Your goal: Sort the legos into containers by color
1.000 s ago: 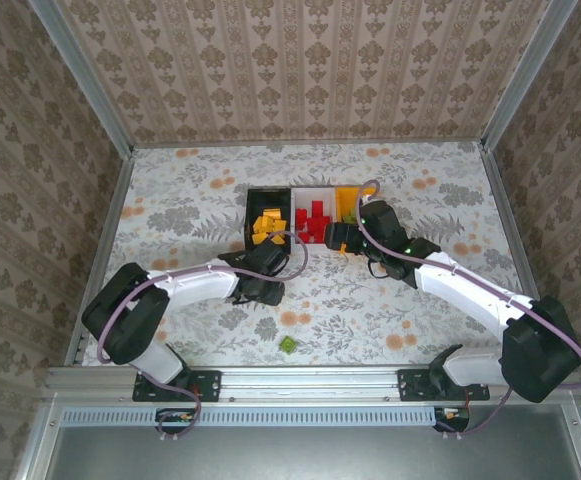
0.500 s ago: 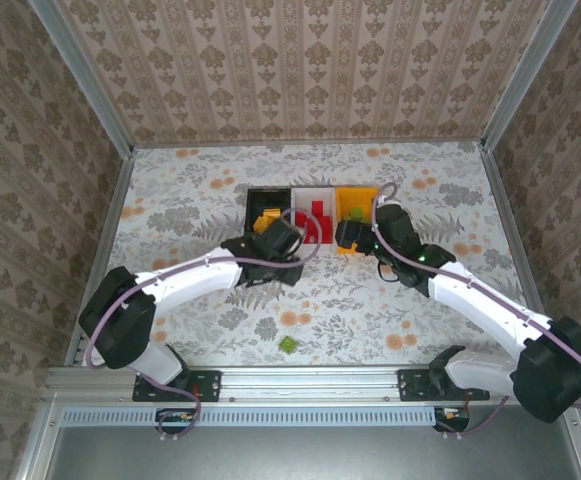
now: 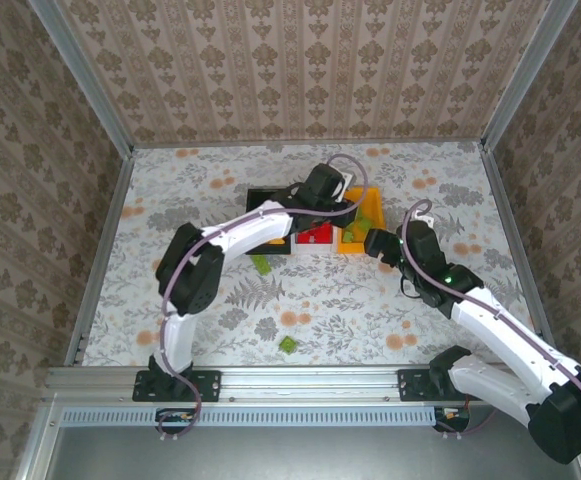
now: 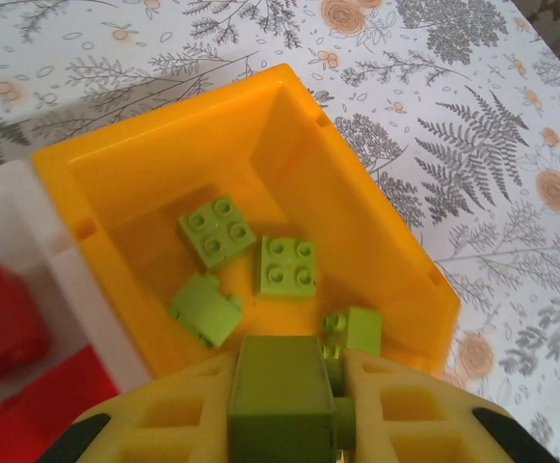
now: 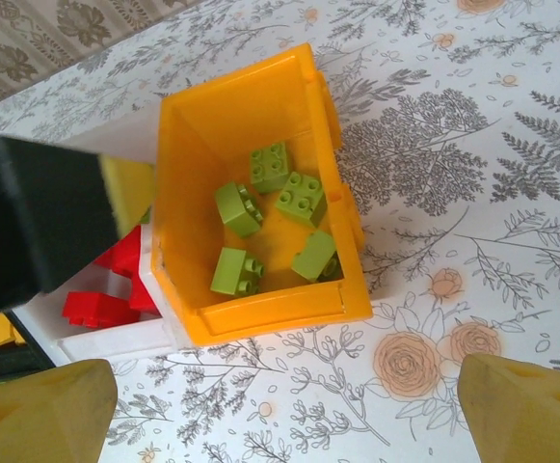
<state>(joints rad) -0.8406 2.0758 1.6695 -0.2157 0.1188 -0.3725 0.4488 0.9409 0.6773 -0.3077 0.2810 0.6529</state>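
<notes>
Lego brick (image 4: pixel 278 391), green, clenched in the left hand (image 4: pixel 284 424) above the orange-yellow bin (image 4: pixel 164 135).
More green legos (image 5: pixel 302 198) lie inside that bin; the right hand (image 5: pixel 284 415) hangs released just near and right of it, and one loose green brick (image 3: pixel 287 344) sits at the bench (image 3: pixel 190 200) near edge.

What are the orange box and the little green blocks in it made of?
The orange box looks like smooth, slightly glossy plastic: it has thin, even walls with soft patches of light. The green blocks look like hard moulded plastic with a duller sheen, crisp edges and round studs on top. That is only a guess from how they look.
</notes>
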